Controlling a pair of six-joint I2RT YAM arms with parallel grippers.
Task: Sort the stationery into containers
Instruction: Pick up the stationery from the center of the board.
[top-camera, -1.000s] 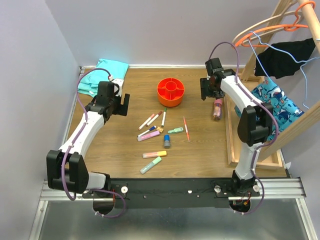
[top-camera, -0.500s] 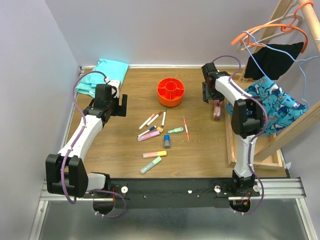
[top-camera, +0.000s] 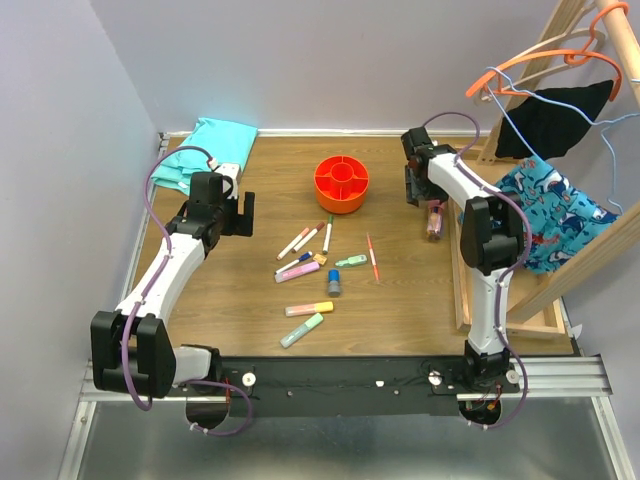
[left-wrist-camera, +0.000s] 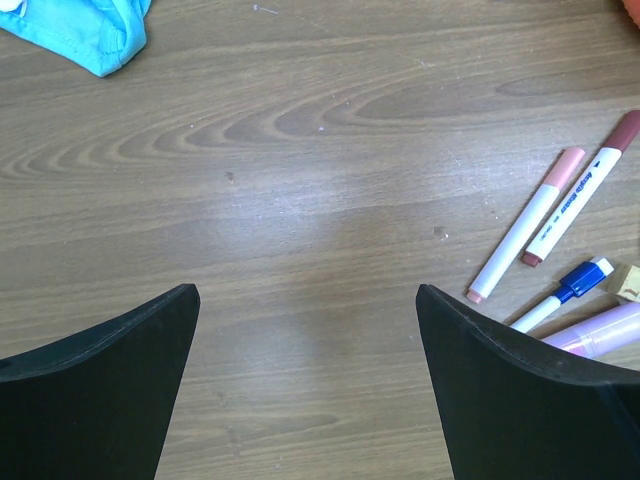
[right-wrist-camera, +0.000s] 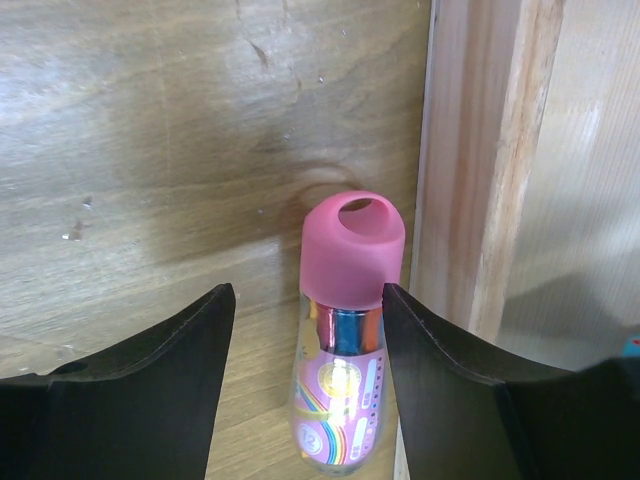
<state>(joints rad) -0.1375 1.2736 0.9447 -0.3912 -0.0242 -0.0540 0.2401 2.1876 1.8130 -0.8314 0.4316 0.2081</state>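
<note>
Top view: organiser (top-camera: 341, 183), markers (top-camera: 310, 238); right wrist: rainbow print on bottle (right-wrist-camera: 338, 390).

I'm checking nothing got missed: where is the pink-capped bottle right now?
In the top view the pink-capped bottle lies at the right, beside the wooden tray's left rail; the right wrist view shows it between the right gripper's fingers.

table (top-camera: 230, 290): brown wood grain, smooth, we'd call it matt with a faint sheen
organiser (top-camera: 340, 204): orange-red plastic, kinda glossy
cloth (left-wrist-camera: 80, 30): teal fabric, soft and creased
bottle (right-wrist-camera: 340, 400): shiny rainbow foil-look body, and the pink cap looks matt and rubbery to us
tray (right-wrist-camera: 480, 180): pale wood, looks raw and unvarnished
markers (left-wrist-camera: 560, 205): smooth white plastic barrels
left claw (left-wrist-camera: 305, 290): plain matt black plastic, we reckon
</note>
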